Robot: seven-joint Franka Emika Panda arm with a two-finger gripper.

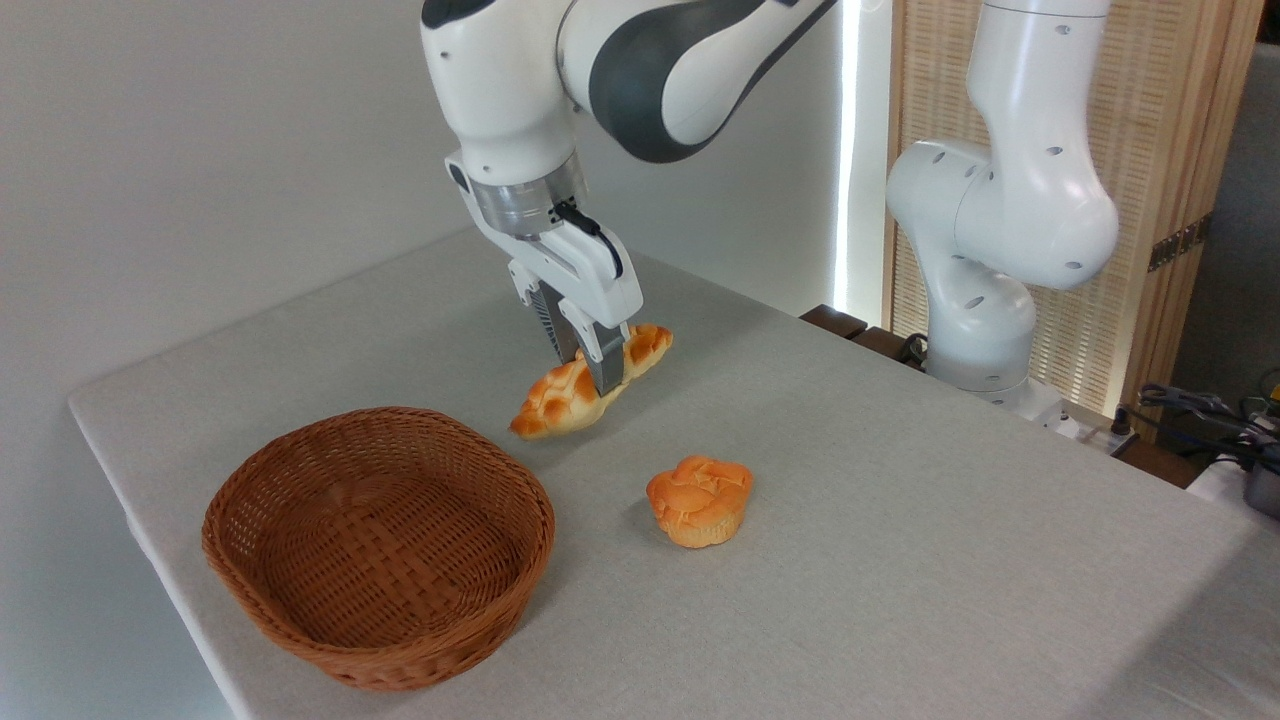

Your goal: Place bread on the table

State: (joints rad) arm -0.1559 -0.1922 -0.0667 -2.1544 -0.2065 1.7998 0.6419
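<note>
The bread (560, 398), a long golden-brown braided loaf with pale grooves and pointed ends, is tilted with its left tip low near the grey table (900, 520) and its right end raised. My gripper (596, 375) comes down from above and is opening around the bread at its middle. Whether the low tip touches the cloth I cannot tell. The loaf sits just behind and to the right of the wicker basket.
An empty brown wicker basket (380, 545) stands at the front left of the table. A small round orange muffin-shaped bun (700, 500) rests on the cloth to the basket's right. The arm's white base (990, 290) rises at the back right, with cables beyond it.
</note>
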